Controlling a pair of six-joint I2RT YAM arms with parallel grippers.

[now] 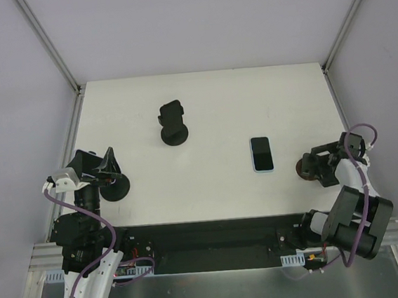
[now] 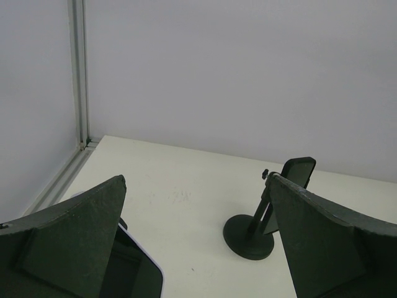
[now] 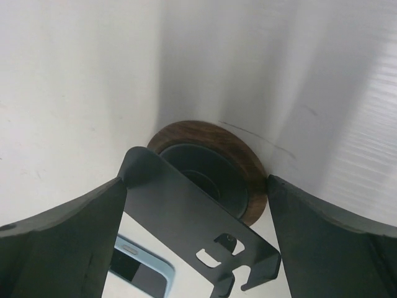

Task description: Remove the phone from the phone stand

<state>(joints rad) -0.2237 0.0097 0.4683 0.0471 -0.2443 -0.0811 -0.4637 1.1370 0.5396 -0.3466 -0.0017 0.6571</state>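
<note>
A phone [image 1: 261, 153] in a light blue case lies flat, screen up, on the white table right of centre; its corner shows in the right wrist view [image 3: 139, 267]. My right gripper [image 1: 312, 163] hangs open over a phone stand [image 3: 186, 217] with a black metal plate and a round wooden base [image 3: 248, 162]. The plate sits between the spread fingers [image 3: 322, 242] and holds nothing. My left gripper [image 1: 108, 168] is open at the left edge. Under its left finger [image 2: 68, 242] shows a dark screen with a pale rim [image 2: 133, 267].
A black phone stand [image 1: 173, 125] on a round base stands at the middle back, also ahead of the left gripper [image 2: 251, 233]. A black disc base [image 1: 116, 191] sits right by the left gripper. Grey walls and metal frame posts [image 2: 79, 74] enclose the table.
</note>
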